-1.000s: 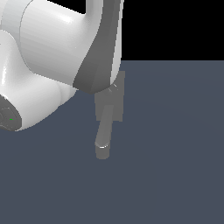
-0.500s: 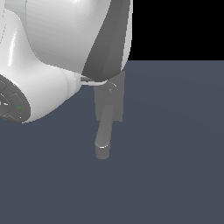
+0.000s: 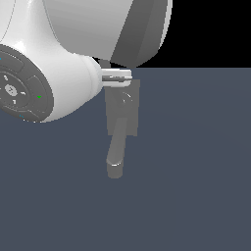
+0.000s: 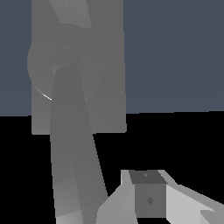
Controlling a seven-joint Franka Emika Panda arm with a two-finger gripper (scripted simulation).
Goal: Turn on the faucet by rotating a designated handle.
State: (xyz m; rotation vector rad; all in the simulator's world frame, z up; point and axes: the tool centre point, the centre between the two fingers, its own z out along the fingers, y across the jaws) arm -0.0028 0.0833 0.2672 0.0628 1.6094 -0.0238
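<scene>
The faucet [image 3: 121,117] sat just left of the exterior view's centre on the flat grey floor [image 3: 196,186], its rectangular base plate behind a thick spout [image 3: 115,157] that reached down toward the lower middle of the frame. The white arm [image 3: 59,59] filled the upper left and covered the top of the fixture, so the handle could not be picked out there; in the wrist view the long bar running from the round hub [image 4: 65,65] down to the bottom edge was probably it. The gripper [image 4: 151,199] showed only as pale finger pieces on both sides of a dark block in the lower right of the wrist view, so whether it was spread or pressed together could not be told. To do this step well, it should meet the long bar away from the hub and push sideways around it, keeping off the spout. No container appeared in either view.
</scene>
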